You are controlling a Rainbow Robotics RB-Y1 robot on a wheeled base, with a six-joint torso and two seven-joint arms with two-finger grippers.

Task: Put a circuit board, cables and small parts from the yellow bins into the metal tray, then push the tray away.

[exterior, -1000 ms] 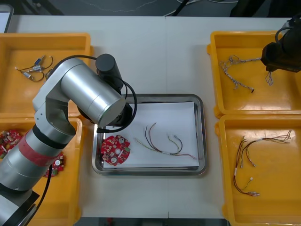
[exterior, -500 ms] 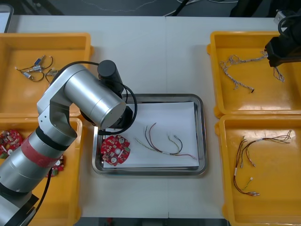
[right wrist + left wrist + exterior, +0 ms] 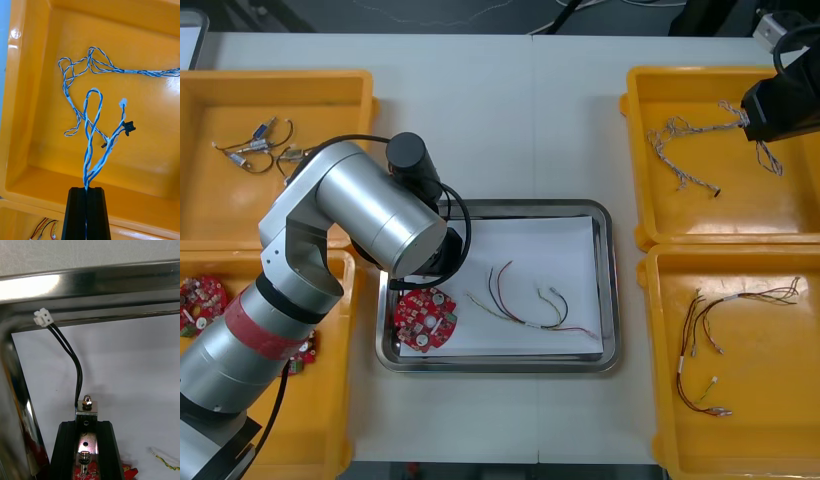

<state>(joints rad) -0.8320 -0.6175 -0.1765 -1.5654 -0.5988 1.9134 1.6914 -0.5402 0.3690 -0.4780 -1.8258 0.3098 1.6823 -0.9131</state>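
Two grips, right hand (image 3: 86, 188) pinching blue-white cable (image 3: 92, 123) over bin (image 3: 150, 56), left hand (image 3: 86, 423) pinching metal part (image 3: 86, 410)

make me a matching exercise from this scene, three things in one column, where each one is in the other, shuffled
Things
1. round red circuit board
2. twisted blue and white cable
3. small metal part with a black cable

Places
A. pinched in the right gripper over a yellow bin
B. held in the left gripper above the metal tray
C. lying in the tray, beside the left arm

Pairs: 1-C, 2-A, 3-B
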